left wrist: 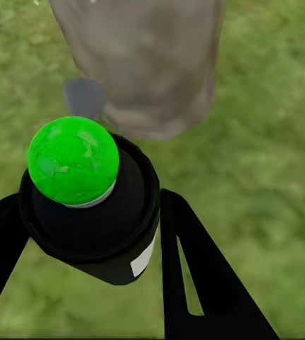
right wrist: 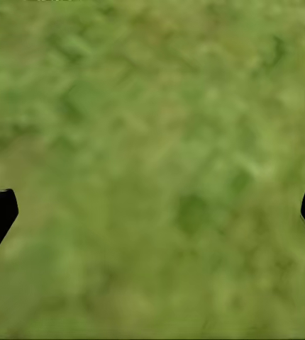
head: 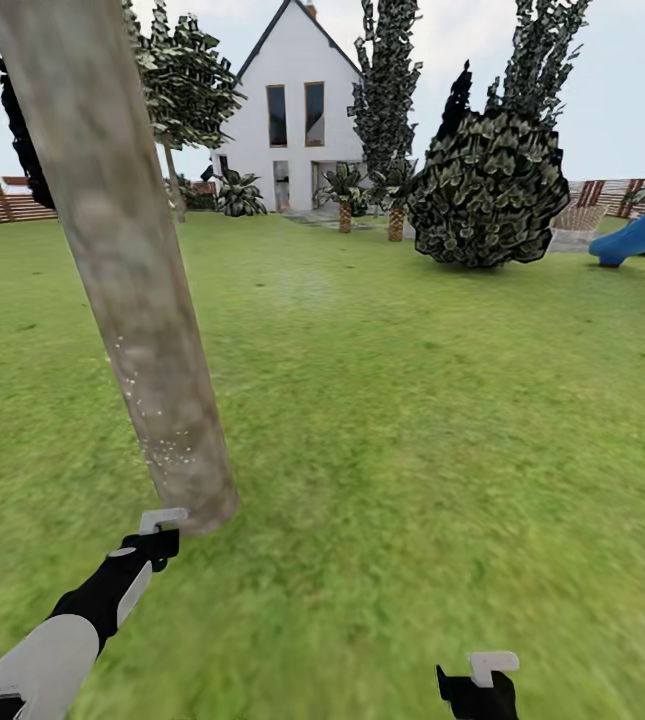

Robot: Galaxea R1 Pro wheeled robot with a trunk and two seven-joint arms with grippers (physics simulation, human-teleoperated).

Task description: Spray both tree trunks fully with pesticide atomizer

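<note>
Holding the pesticide atomizer (left wrist: 89,205) clamped in my left gripper (head: 152,540), low left of the head view, I see the tree trunk (head: 132,280) just ahead, rising up-left, white pesticide (head: 167,450) speckling its base. My right gripper (right wrist: 152,212) hangs spread wide, empty over grass.

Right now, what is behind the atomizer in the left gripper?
Behind the atomizer stands the tree trunk, its base meeting the grass. The can hides the ground directly beneath it.
</note>
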